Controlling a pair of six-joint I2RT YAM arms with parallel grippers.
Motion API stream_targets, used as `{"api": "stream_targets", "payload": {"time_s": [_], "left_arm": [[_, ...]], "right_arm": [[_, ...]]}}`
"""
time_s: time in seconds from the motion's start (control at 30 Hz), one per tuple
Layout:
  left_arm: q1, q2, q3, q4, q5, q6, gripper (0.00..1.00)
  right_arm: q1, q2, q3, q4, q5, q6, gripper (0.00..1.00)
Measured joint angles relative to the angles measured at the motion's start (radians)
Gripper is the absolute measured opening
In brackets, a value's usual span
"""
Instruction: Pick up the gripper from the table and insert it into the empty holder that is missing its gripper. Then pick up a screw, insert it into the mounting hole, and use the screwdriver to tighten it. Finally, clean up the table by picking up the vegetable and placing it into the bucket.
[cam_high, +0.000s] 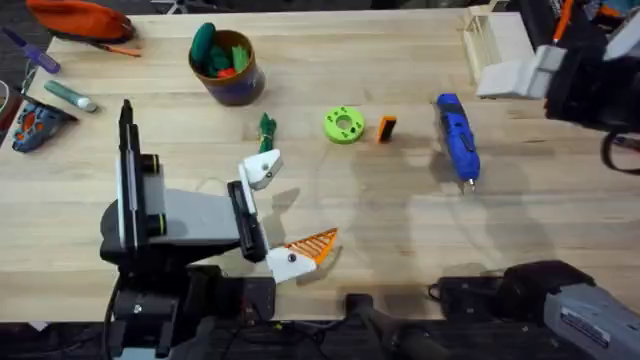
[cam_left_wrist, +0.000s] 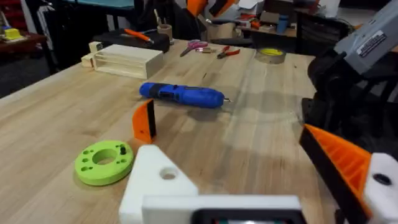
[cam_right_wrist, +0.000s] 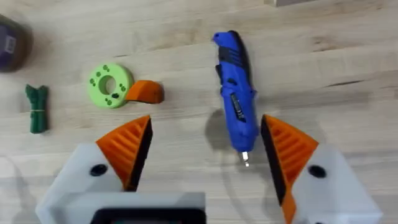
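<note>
At counter (cam_high: 400, 220) centre, the orange finger (cam_high: 386, 128) lies at 3 o'clock of the green disc (cam_high: 343, 124). The right gripper (cam_right_wrist: 202, 155), wide open and empty, should probably straddle its flat sides squarely. The left gripper (cam_high: 300, 200) is likewise open and empty.

Both arms are black and grey, ending in white mounts with orange ribbed fingers (cam_right_wrist: 127, 146).

Orange gripper (cam_high: 386, 128) lies between lime disc (cam_high: 343, 124) and blue screwdriver (cam_high: 457, 137); vegetable (cam_high: 266, 129) near bucket (cam_high: 228, 63).

Bright even light, soft shadows, blurred foregrounds
</note>
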Motion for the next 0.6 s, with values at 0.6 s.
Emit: {"api": "stream_targets", "payload": {"time_s": [0.6], "left_arm": [[0.0,0.0,0.0,0.0,0.0,0.0,0.999]], "right_arm": [[0.403,0.407,0.216,-0.165,0.162,0.29,0.994]]}}
